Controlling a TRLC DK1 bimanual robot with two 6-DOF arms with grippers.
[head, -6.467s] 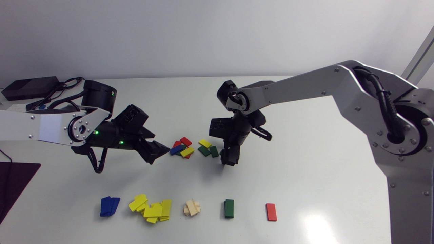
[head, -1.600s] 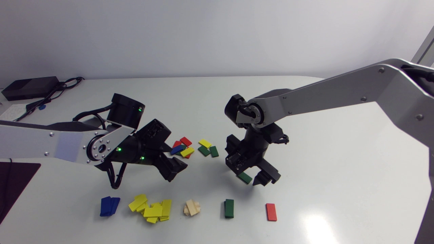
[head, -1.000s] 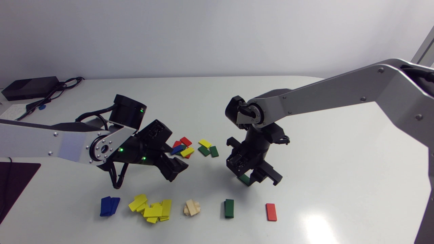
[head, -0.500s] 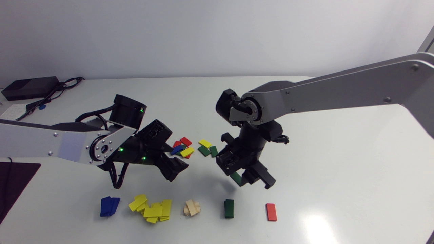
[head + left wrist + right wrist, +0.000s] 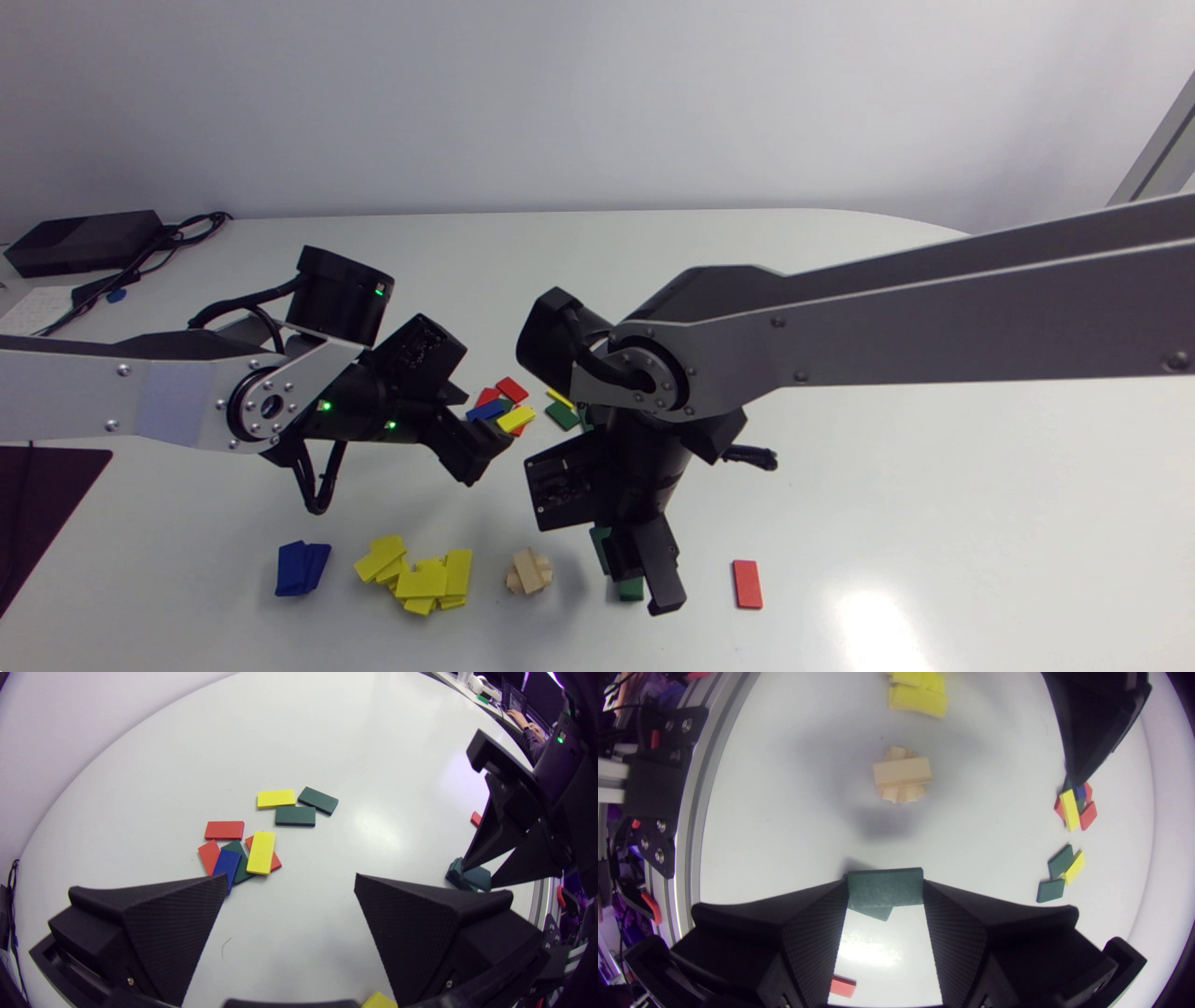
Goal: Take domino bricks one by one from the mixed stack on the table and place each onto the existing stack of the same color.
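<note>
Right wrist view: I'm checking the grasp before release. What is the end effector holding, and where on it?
A green domino brick, pinched at its two opposite ends between the fingertips of the right end effector.

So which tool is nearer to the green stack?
Right. The right tool is directly over the green stack, shut on a green domino brick. The left tool hangs open by the mixed pile, well away from that stack.

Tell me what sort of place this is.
Probably a robotics lab bench: left arm and right arm over a plain white table, bricks sorted by colour like the yellow stack, a cabled black box at its corner.
</note>
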